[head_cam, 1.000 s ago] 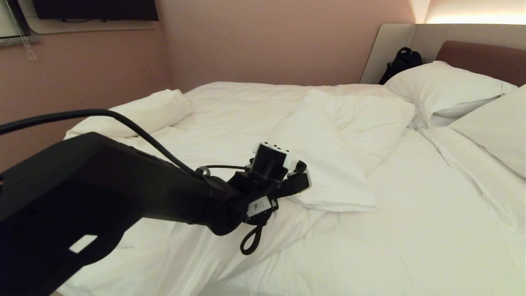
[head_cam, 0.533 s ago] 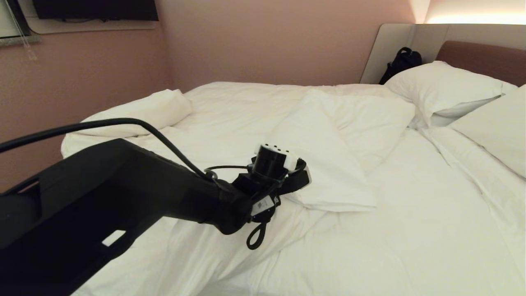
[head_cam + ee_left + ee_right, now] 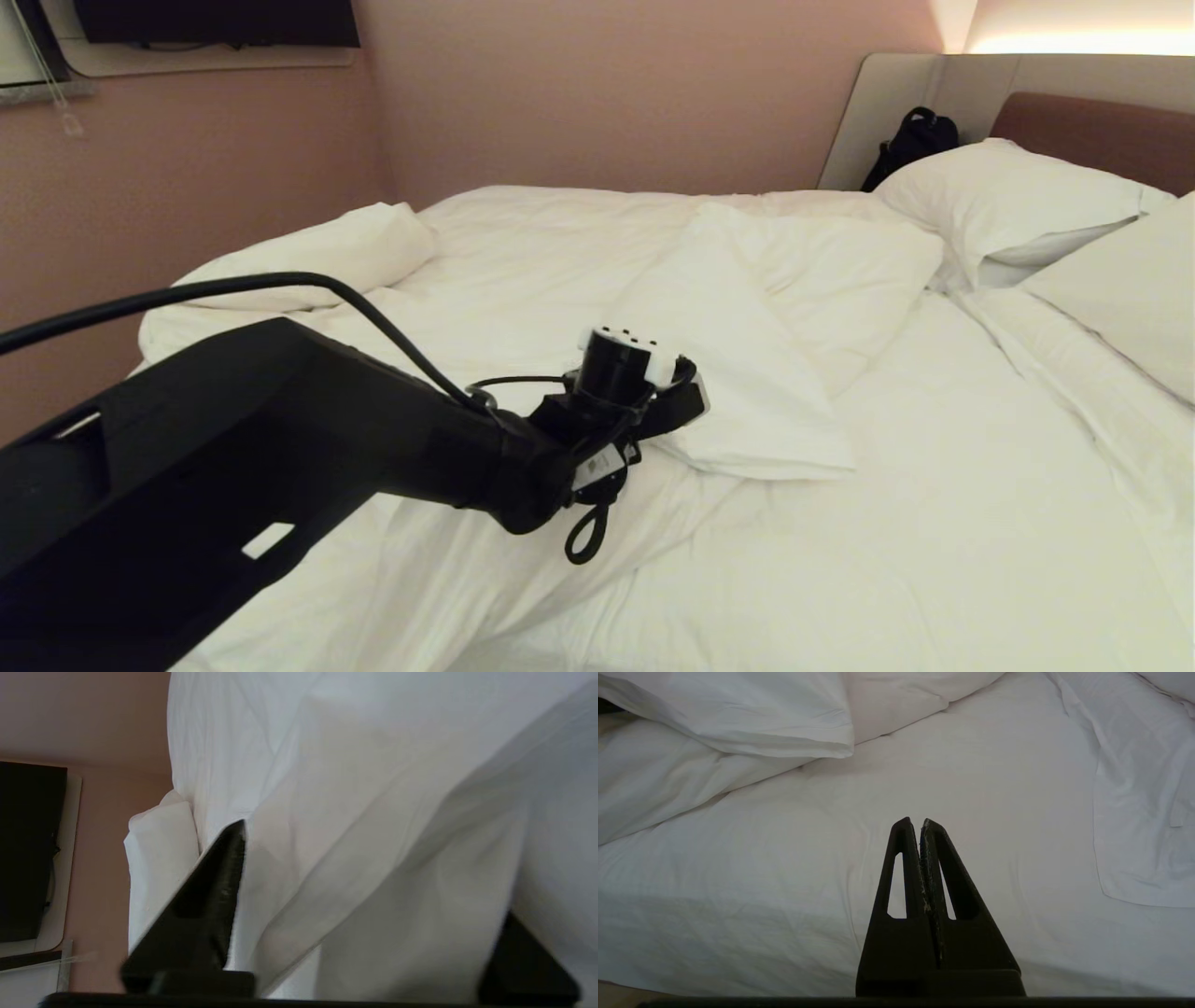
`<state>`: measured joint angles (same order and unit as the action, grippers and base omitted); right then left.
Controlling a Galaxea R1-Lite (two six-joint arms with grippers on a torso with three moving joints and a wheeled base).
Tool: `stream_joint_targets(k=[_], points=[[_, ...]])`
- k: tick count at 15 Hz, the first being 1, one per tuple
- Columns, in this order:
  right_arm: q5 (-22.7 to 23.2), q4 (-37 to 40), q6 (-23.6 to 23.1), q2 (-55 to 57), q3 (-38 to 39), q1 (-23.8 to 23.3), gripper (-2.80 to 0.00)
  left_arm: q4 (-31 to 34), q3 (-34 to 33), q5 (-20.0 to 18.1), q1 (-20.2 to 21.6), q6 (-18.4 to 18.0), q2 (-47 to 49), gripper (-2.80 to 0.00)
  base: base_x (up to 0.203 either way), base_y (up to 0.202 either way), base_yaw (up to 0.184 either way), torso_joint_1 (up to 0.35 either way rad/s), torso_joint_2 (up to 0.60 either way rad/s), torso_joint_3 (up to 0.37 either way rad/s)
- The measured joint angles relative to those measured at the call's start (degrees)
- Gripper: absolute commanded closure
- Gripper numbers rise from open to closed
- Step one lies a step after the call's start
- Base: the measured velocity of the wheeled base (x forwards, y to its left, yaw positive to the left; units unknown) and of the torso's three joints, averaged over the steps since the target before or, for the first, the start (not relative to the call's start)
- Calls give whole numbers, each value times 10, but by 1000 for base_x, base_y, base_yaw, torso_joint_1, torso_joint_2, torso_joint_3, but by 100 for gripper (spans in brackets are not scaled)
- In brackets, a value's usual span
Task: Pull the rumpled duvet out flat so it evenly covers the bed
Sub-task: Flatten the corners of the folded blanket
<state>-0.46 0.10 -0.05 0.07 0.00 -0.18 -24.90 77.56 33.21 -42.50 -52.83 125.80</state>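
White duvet (image 3: 373,835) between left gripper (image 3: 373,914) fingers

One bed (image 3: 1027,560) fills the scene, with one rumpled white duvet (image 3: 523,271) heaped over its left and far part. Two white pillows lie at the far right by the headboard (image 3: 1083,121) — the farther pillow (image 3: 1008,201) and the nearer pillow (image 3: 1125,289), the second cut off by the right edge. One black bag (image 3: 910,140) leans in the far corner beside the headboard. Two robot grippers show — the left gripper (image 3: 686,411) over the duvet's folded edge, the right gripper (image 3: 920,823) only in its own wrist view. One dark screen (image 3: 215,21) hangs on the far left wall
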Motion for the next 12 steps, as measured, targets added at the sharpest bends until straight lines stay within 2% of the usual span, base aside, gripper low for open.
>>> stream_joint_targets(k=[9, 12], points=[[0, 0, 0, 0, 0, 0, 0, -22, -2, -6, -15, 13, -12, 0, 0, 0, 0, 0, 0, 0], [0, 0, 0, 0, 0, 0, 0, -23, 4, -9, -35, 41, -21, 0, 0, 0, 0, 0, 0, 0]])
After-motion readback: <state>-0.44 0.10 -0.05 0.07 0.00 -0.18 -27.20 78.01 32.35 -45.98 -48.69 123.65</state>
